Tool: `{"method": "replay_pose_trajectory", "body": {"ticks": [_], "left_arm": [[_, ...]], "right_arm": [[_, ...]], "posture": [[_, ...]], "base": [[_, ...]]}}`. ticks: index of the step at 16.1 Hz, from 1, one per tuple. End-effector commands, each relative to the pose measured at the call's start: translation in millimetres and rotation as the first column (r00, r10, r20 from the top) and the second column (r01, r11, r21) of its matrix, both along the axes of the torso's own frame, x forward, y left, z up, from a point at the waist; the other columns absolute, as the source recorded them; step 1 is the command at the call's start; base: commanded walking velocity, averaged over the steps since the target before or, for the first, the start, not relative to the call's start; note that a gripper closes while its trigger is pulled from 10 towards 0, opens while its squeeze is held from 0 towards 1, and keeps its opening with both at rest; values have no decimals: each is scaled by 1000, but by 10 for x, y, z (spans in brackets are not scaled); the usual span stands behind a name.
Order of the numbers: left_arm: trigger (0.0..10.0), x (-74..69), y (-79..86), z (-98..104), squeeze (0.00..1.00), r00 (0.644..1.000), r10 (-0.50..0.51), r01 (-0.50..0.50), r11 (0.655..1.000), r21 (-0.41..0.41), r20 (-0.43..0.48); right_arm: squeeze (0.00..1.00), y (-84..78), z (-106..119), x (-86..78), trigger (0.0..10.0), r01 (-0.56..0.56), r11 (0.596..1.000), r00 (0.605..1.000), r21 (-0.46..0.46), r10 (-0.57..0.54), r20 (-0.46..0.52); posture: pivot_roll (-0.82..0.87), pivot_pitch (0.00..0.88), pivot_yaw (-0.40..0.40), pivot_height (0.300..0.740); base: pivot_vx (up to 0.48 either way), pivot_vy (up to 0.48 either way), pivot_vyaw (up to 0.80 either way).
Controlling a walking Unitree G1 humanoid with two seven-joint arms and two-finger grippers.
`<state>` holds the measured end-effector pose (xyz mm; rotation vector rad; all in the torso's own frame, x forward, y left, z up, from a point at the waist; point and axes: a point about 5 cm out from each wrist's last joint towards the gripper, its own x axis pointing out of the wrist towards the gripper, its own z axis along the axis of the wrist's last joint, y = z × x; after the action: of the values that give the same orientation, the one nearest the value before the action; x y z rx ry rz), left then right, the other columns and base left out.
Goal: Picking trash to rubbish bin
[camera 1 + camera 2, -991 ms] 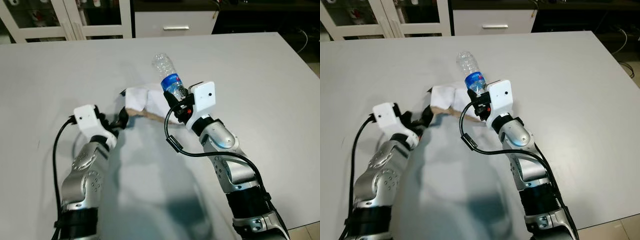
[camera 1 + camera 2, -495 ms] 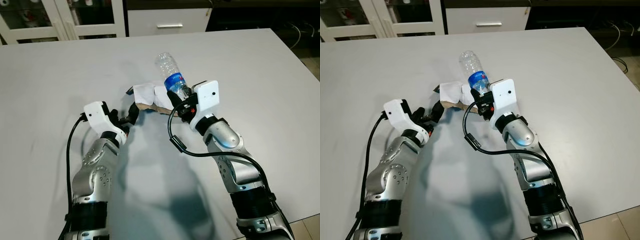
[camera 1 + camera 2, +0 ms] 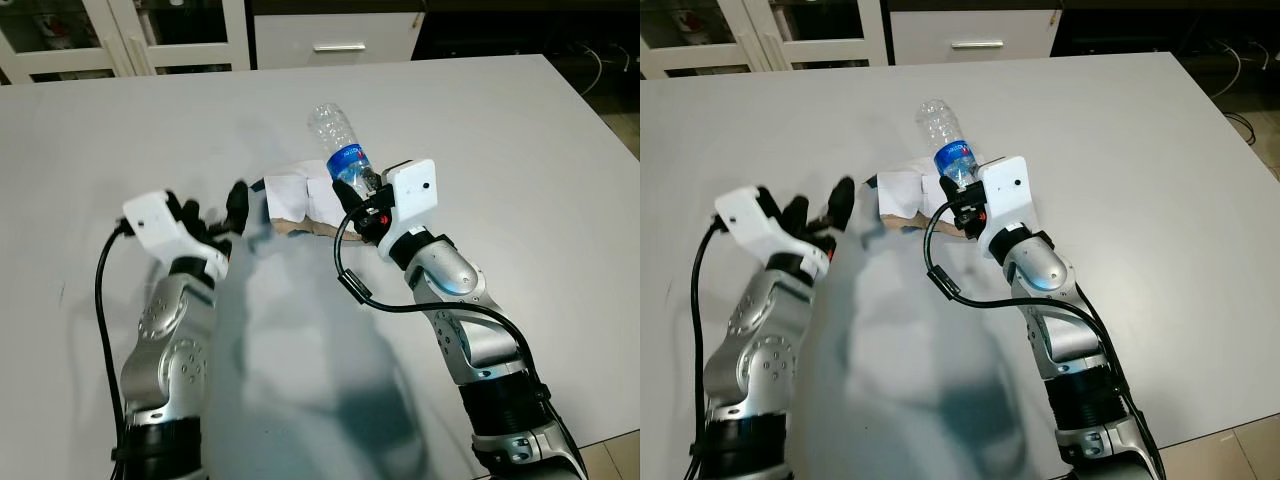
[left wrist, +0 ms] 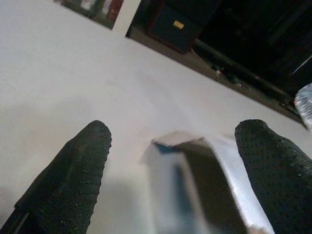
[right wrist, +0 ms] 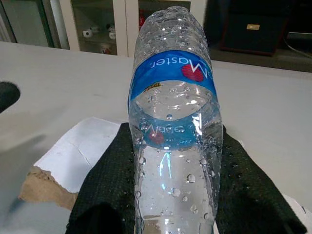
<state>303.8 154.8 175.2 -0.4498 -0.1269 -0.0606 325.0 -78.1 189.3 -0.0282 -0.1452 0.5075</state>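
A clear plastic bottle (image 3: 337, 143) with a blue label is held above the table, my right gripper (image 3: 357, 195) shut on its lower half; in the right wrist view the bottle (image 5: 174, 117) lies between the black fingers (image 5: 108, 180). Under and beside it a torn white and brown piece of cardboard (image 3: 292, 201) stands folded on the grey table (image 3: 480, 140). My left gripper (image 3: 213, 212) stands open just left of the cardboard, nothing between its fingers; the left wrist view has the cardboard (image 4: 195, 180) ahead, between the two spread fingers (image 4: 73, 170).
White glass-door cabinets (image 3: 130, 35) and a white drawer unit (image 3: 335, 35) stand beyond the table's far edge. A dark area with cables (image 3: 600, 60) lies at the far right. The table stretches wide on both sides.
My left gripper has risen a little, just left of the cardboard, and its fingers are spread. The cardboard now stands free on the table. The right arm still holds the bottle in place.
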Motion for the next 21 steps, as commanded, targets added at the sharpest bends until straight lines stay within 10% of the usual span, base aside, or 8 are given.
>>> {"method": "replay_pose_trajectory", "body": {"ticks": [1,16,21], "left_arm": [[10000,14,-61,31,0,1000,-21,21,1000,-8,11],[10000,341,-468,-260,0,973,-213,189,954,-234,-84],[10000,376,-679,-392,0,913,-391,334,879,-340,-113]], "right_arm": [[0,-15,22,12,10000,9,1000,1000,-3,-9,12],[0,-88,55,-37,10000,43,999,999,-9,-43,25],[0,-98,56,-50,10000,49,999,999,-12,-48,21]], "posture": [[-126,219,-61,740],[-190,237,-41,740],[-201,246,-40,740]], "base": [[0,0,0],[0,0,0],[0,0,0]]}}
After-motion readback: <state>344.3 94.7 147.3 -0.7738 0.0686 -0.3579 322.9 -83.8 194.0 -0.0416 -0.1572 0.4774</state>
